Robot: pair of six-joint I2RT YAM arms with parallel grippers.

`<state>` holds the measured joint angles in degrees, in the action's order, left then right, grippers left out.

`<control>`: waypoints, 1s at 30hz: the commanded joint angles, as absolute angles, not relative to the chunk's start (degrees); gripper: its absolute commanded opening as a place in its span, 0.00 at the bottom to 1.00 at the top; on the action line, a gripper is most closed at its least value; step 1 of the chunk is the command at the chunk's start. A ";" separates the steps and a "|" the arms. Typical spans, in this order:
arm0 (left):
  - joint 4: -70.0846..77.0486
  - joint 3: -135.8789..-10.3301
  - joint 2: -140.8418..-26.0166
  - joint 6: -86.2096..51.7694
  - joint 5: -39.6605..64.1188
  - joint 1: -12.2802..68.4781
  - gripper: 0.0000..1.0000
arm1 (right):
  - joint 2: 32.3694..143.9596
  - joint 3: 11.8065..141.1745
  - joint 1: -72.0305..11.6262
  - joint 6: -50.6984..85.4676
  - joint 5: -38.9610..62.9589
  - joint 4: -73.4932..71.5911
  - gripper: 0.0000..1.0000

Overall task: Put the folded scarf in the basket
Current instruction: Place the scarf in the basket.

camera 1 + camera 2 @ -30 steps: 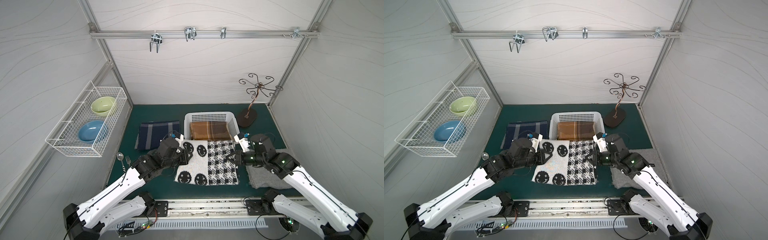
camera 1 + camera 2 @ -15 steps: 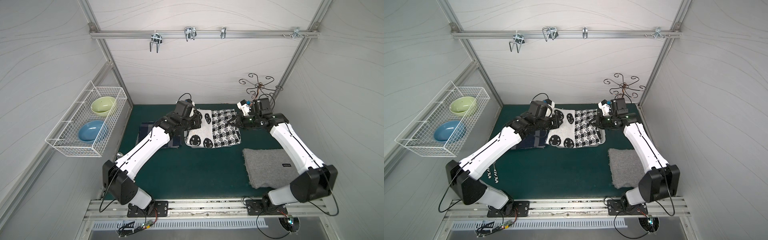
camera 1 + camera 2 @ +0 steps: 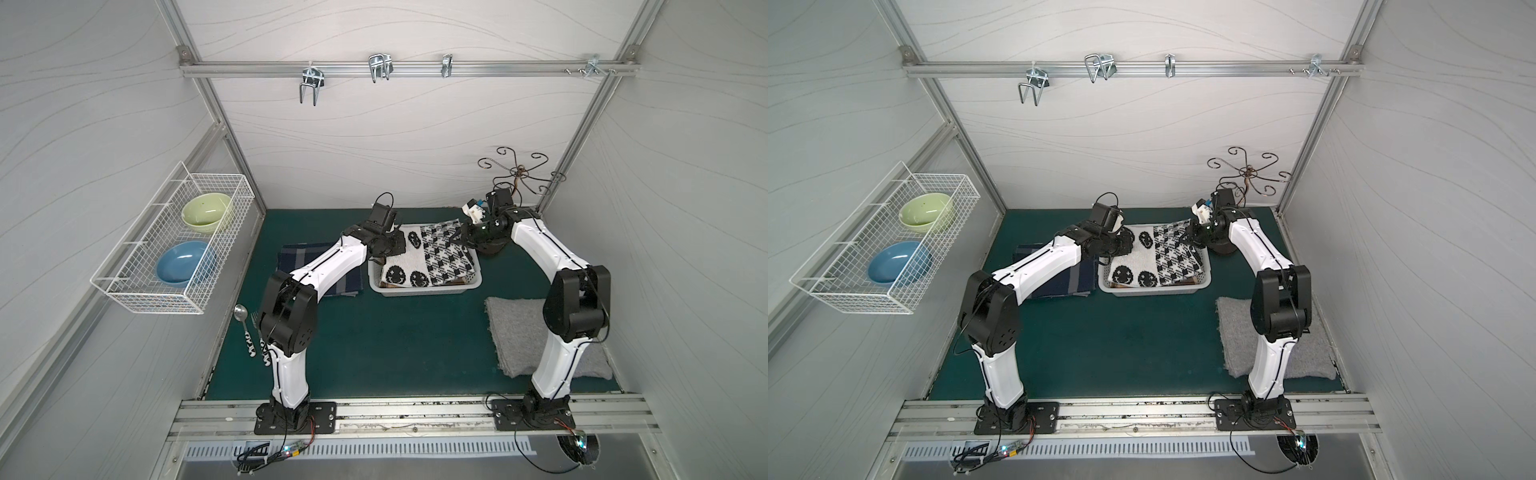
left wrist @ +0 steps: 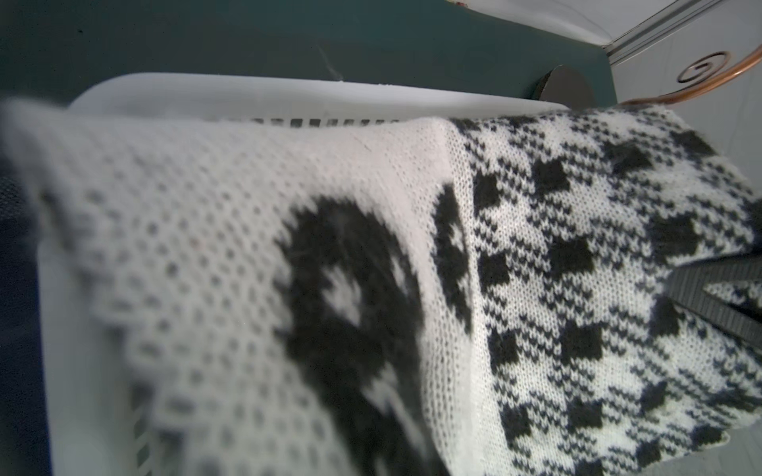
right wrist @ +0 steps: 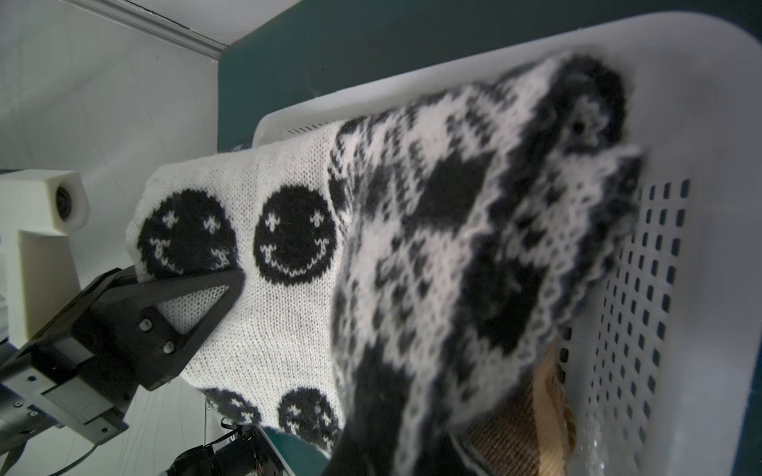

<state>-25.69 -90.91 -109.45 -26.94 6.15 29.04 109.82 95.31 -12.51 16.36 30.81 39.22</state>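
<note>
On the left wall hangs a wire rack (image 3: 124, 291) with a green bowl (image 3: 206, 210) and a blue bowl (image 3: 186, 262) in it. Below it, at the left edge of the green table (image 3: 395, 345), lie a spoon (image 3: 240, 312) and a fork, partly hidden behind my left arm. Further in, a navy checked cloth (image 3: 291, 262) lies flat, just beside the basket (image 3: 424, 289).

My left pincer (image 5: 233, 282) is pressed together on the left edge of the scarf (image 3: 432, 257), on the white part with the black smiley faces. The scarf hangs between my two pincers over the basket. Its far edge is raised at the back rim, and its near part slopes down inside, lying over a brown folded cloth (image 5: 515, 428) already in there. My right pincer (image 4: 676, 284) pinches the scarf's right edge, on the black-and-white checked part.

Behind my right arm stands a curly metal stand (image 3: 517, 170), its base partly hidden. Near the front right, a grey cloth (image 3: 515, 336) lies on the table, well apart from the basket.
</note>
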 commanded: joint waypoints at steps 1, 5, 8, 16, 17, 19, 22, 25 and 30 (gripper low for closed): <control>-21.67 -92.00 -110.58 -25.36 5.68 28.88 0.00 | 111.03 96.08 -12.17 13.59 29.45 37.57 0.00; -22.68 -91.98 -112.03 -25.38 3.50 28.92 0.00 | 112.10 93.54 -12.39 12.80 27.87 35.89 0.00; -22.22 -90.23 -112.00 -26.23 2.70 28.92 0.00 | 113.87 93.58 -12.31 11.82 26.32 36.24 0.00; -21.91 -87.44 -112.78 -27.69 1.88 28.92 0.00 | 115.95 93.92 -12.97 9.80 23.14 37.66 0.00; -21.97 -87.16 -112.80 -27.82 1.51 28.92 0.03 | 115.64 93.63 -13.02 9.87 22.69 37.41 0.00; -21.91 -86.75 -112.70 -27.62 0.21 28.92 0.12 | 115.09 92.92 -13.54 9.65 21.22 36.98 0.00; -23.29 -87.45 -112.87 -26.87 -1.36 28.92 0.17 | 115.44 93.51 -14.46 8.55 18.44 38.06 0.01; -22.72 -86.80 -112.58 -26.63 -2.53 28.85 0.19 | 115.66 93.87 -15.28 7.92 16.57 39.06 0.12; -23.51 -86.41 -111.53 -26.79 -3.02 28.87 0.43 | 114.78 93.29 -15.53 8.29 14.56 39.44 0.24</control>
